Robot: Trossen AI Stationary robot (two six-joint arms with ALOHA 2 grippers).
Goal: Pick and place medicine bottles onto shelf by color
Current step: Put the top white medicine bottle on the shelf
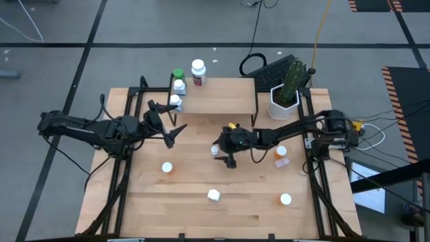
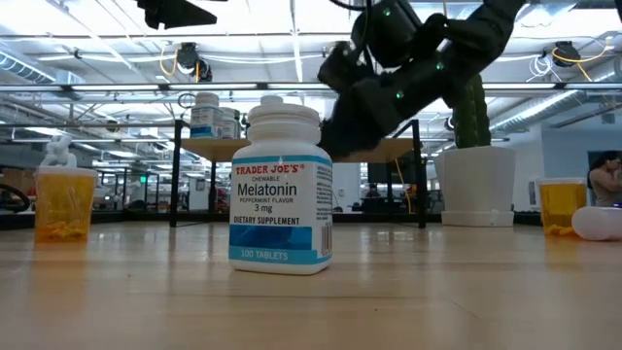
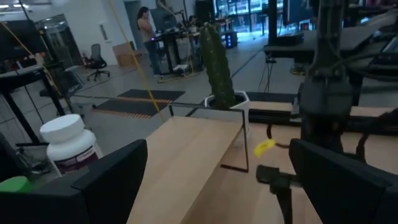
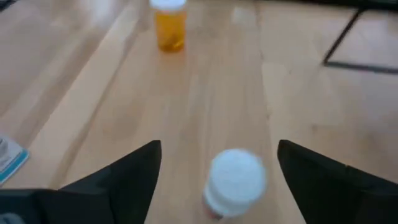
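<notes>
My right gripper [image 1: 225, 153] [image 4: 219, 146] is open over the middle of the table, its fingers on either side of a small white-capped bottle [image 4: 236, 180] [image 1: 215, 150] that stands upright, without touching it. My left gripper [image 1: 172, 125] [image 3: 217, 149] is open and raised beside the left end of the shelf [image 1: 218, 95]. Several bottles stand on that end: a green-capped one [image 1: 177, 74], a blue-labelled one [image 1: 179, 85], a white one [image 1: 175, 101] and a dark-red-labelled one [image 1: 197, 70] [image 3: 65, 143].
Standing on the table are an orange bottle [image 1: 166, 167], a white Melatonin bottle [image 1: 213, 195] [image 2: 282, 185] and two more orange ones [image 1: 285, 199] [image 1: 281, 152]. A pale pink bottle [image 1: 281, 162] lies beside the last. The cactus pot [image 1: 285, 101] stands at the shelf's right end.
</notes>
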